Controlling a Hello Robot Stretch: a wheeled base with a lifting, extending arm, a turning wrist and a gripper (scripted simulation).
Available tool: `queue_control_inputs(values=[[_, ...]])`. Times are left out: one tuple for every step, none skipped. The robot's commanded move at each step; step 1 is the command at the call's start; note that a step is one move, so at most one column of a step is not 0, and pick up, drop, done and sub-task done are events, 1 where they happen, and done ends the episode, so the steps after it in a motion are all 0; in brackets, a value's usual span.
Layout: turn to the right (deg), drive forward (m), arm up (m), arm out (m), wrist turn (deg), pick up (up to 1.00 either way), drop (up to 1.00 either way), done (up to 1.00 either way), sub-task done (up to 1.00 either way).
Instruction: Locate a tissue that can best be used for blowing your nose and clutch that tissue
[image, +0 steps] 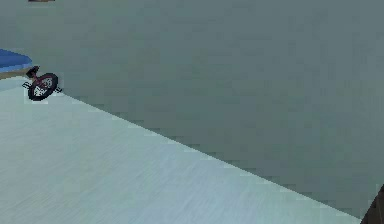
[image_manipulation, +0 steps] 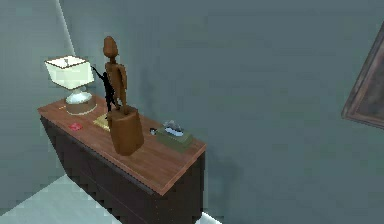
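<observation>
**Tissue box (image_manipulation: 178, 136) lies on the dark cabinet's tabletop**

The state of the jaws cannot be told. In the arm side view the box is low and greenish with a pale tuft at its top. It lies on the brown tabletop (image_manipulation: 150, 160) of a dark cabinet (image_manipulation: 100, 172) set against a grey-green wall (image_manipulation: 250, 60). It is near the tabletop's right end, on the wall side. Just left of it lies 1 small thing (image_manipulation: 153, 130), too small to name.

Farther left stands a wooden figure (image_manipulation: 113, 68), upright on a brown block (image_manipulation: 125, 133). A slim dark shape (image_manipulation: 105, 88) shows just beside the figure, and I cannot tell what it is. Left of the block lie 1 flat yellowish thing (image_manipulation: 103, 122) and 1 small red thing (image_manipulation: 77, 126). At the tabletop's left end stands a lamp (image_manipulation: 68, 72) with a white square shade and a pale domed foot. A framed picture (image_manipulation: 366, 75) hangs on the wall at this view's right edge, well apart from the cabinet.

In the forward view a pale floor (image: 100, 170) meets a wall of the same grey-green along a slanting line. Near the left edge 1 small black ring-shaped thing (image: 42, 86) lies on the floor. It is just beside a blue, pale-rimmed thing (image: 10, 58) cut by the picture's edge.
</observation>
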Motion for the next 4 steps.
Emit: queue_control_inputs(values=[[0.0, 0.0, 0.28, 0.0, 0.0, 0.0, 0.0, 0.0, 0.0], [0.0, 0.0, 0.0, 0.5, 0.0, 0.0, 0.0, 0.0, 0.0], [0.0, 0.0, 0.0, 0.0, 45.0, 0.0, 0.0, 0.0, 0.0], [0.0, 0.0, 0.0, 0.0, 45.0, 0.0, 0.0, 0.0, 0.0]])
